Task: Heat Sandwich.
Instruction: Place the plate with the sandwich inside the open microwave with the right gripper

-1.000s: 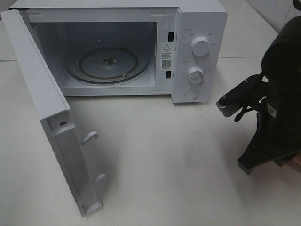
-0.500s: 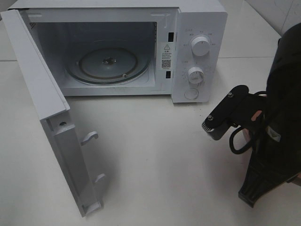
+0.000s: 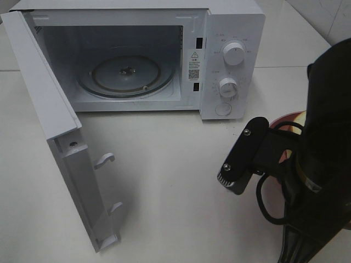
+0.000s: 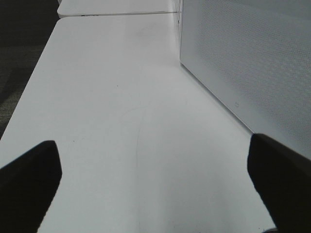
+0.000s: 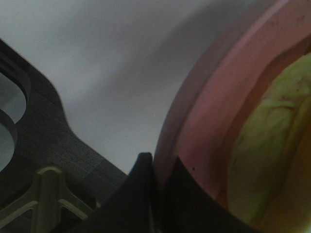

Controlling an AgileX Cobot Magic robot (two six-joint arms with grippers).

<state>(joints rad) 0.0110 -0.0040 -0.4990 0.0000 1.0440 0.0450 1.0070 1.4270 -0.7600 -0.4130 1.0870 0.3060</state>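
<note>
Microwave (image 3: 233, 24) sits at the far side of the white table (image 3: 181, 186). Its door (image 3: 49, 109) is swung fully open to the left, and the glass turntable (image 3: 126, 74) inside is bare. There are two round knobs on the control panel, the upper (image 3: 234, 53) above the lower (image 3: 228, 87). The right arm (image 3: 323, 164) fills the right edge of the high view, in front of and to the right of the control panel. Behind it, a sliver of the pink plate (image 3: 286, 117) shows near the microwave's front right corner. In the wrist view, the right gripper (image 5: 159, 167) is pinched nearly closed on the plate rim, with one dark finger (image 5: 138, 194) outside the rim and the other inside it. The plate (image 5: 204, 111) is round and dull pink, with a raised lip and a few dark specks. The sandwich (image 5: 262, 145) lies on the plate, just inside the rim and close to the gripped spot. Only part of it is visible: a pale green-yellow, wrinkled, leaf-like filling with a lighter yellow edge. The bread cannot be made out from here. I cannot tell whether the plate rests on the table or is lifted off it. The left gripper (image 4: 153, 145) is out of the high view. In its own wrist view the jaws stand wide apart and hold nothing, with both fingers over bare table (image 4: 107, 97). The microwave's perforated open door (image 4: 252, 53) runs just beside it.
</note>
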